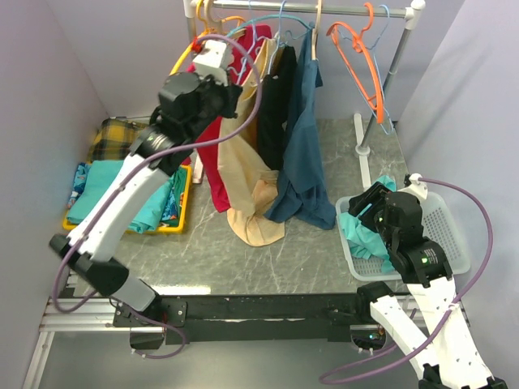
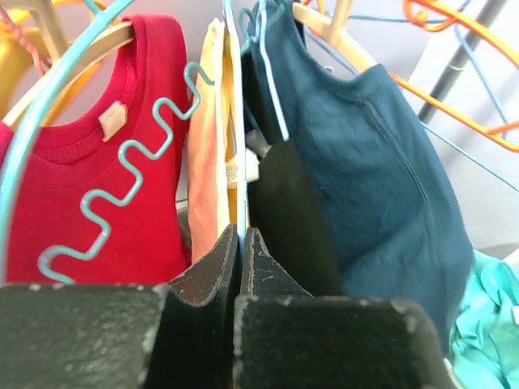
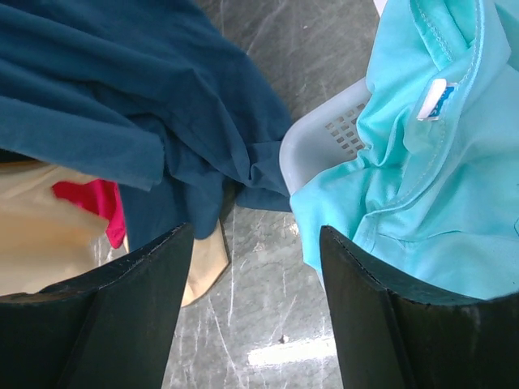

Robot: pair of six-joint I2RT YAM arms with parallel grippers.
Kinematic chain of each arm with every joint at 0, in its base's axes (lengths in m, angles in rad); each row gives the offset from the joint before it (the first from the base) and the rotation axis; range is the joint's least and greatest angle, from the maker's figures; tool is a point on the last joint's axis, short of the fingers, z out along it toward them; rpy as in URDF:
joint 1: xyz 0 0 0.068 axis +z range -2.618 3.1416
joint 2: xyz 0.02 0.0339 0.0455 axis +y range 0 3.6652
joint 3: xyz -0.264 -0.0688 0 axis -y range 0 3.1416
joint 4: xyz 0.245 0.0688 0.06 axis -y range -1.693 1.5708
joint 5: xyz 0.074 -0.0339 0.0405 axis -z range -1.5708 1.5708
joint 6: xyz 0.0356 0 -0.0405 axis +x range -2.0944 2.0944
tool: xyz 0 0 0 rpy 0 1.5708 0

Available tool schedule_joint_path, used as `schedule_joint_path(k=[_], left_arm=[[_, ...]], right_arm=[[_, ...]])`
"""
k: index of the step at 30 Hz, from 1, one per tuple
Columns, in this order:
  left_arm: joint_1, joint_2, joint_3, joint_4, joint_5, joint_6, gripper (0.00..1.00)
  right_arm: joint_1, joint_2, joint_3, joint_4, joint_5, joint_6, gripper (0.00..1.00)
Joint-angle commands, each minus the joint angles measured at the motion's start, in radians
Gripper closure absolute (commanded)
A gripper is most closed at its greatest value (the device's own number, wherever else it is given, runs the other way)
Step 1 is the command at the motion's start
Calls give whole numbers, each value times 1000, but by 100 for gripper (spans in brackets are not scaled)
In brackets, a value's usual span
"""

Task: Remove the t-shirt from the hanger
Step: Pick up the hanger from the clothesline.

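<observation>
Red (image 1: 212, 154), tan (image 1: 243, 174), black (image 1: 276, 113) and dark blue (image 1: 304, 162) t-shirts hang side by side on the rail. My left gripper (image 1: 241, 74) is raised among them. Its jaws are shut on the thin wire of a light-blue hanger (image 2: 241, 194) that runs up between the tan t-shirt (image 2: 207, 146) and the black one (image 2: 284, 203). My right gripper (image 1: 365, 211) hovers open and empty over the left rim of a white basket (image 1: 454, 235). In the right wrist view, bare table shows between its fingers (image 3: 154, 284).
A teal t-shirt (image 1: 357, 231) lies in the basket and spills over its rim (image 3: 324, 138). A yellow tray (image 1: 174, 227) of folded clothes and a plaid cloth (image 1: 122, 138) sit at the left. Empty orange hangers (image 1: 365, 65) hang beside the rack's right post (image 1: 397, 57).
</observation>
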Motion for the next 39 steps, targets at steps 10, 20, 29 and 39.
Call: schedule_joint_path(k=[10,20,29,39], left_arm=[[-6,-195,-190,120,-7,36,99],[-6,-168,-193,116,-22,29,99],[-6,-290,-350,127,-1,-20,99],[-40,-525,-455,-1,30,-53,99]], right_arm=[[6,-7,32,25,-1,-10,28],[7,-8,37,19,4,-19,28],[6,-19,29,14,4,-42,28],[6,-2,74,14,-2,-87,27]])
